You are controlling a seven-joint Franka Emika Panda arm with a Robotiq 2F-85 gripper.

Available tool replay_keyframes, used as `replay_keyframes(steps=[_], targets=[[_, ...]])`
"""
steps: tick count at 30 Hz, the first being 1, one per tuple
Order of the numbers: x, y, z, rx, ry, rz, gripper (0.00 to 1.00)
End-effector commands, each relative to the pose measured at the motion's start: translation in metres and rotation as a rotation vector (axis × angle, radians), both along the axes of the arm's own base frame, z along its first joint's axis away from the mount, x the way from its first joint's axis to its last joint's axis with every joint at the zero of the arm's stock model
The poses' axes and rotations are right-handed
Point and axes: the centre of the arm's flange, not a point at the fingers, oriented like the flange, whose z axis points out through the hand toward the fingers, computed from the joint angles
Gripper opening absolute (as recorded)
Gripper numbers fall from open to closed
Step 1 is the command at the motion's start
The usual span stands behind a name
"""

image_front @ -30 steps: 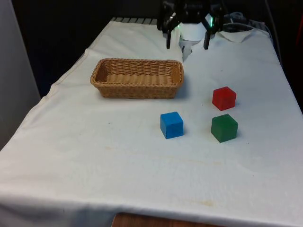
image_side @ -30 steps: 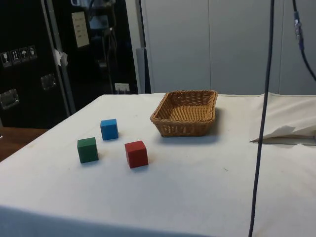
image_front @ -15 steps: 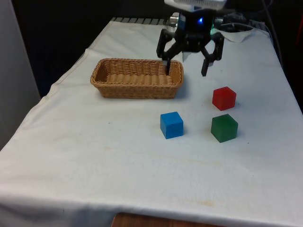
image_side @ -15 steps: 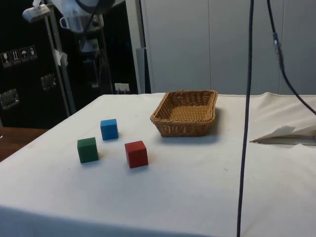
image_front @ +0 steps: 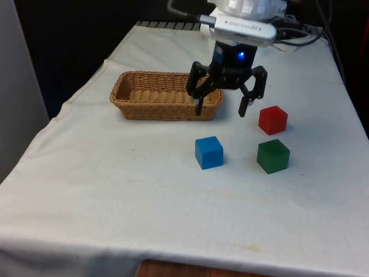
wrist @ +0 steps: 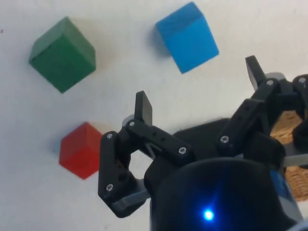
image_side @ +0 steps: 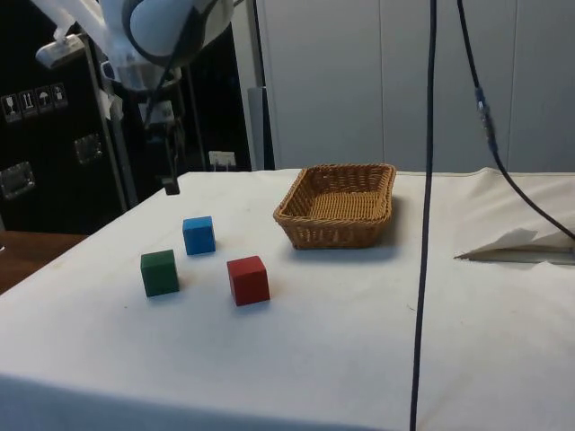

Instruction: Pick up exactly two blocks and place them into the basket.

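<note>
Three blocks sit on the white cloth: a blue block point(image_front: 209, 152) point(image_side: 199, 235) point(wrist: 188, 36), a green block point(image_front: 273, 156) point(image_side: 159, 273) point(wrist: 63, 53) and a red block point(image_front: 272, 119) point(image_side: 248, 280) point(wrist: 80, 150). The wicker basket point(image_front: 167, 95) point(image_side: 340, 206) stands empty towards the front view's left. My gripper point(image_front: 220, 109) point(wrist: 197, 91) hangs open in the air above the cloth, between the basket's near corner and the red block, holding nothing. The blue block lies a little nearer the camera than the fingertips.
A crumpled fold of white cloth point(image_side: 526, 244) lies at the table's far end near the robot's base. A dark cable point(image_side: 422, 215) hangs down in the side view. Dark cabinets point(image_side: 63, 108) stand behind the table's side.
The gripper has come mostly down and a little forward, closer to the blocks. The blocks and basket have not moved.
</note>
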Motion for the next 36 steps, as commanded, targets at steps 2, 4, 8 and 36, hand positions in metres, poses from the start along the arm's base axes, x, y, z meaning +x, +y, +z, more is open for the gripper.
replay_keyframes(steps=[2,4,8,36], targets=[[0.004,-0.004,-0.005,0.014,-0.014,0.011,1.00],[0.006,-0.009,-0.011,0.024,-0.026,0.017,1.00],[0.007,-0.012,-0.014,0.025,-0.030,0.018,1.00],[0.007,-0.041,-0.083,0.128,-0.031,0.065,1.00]])
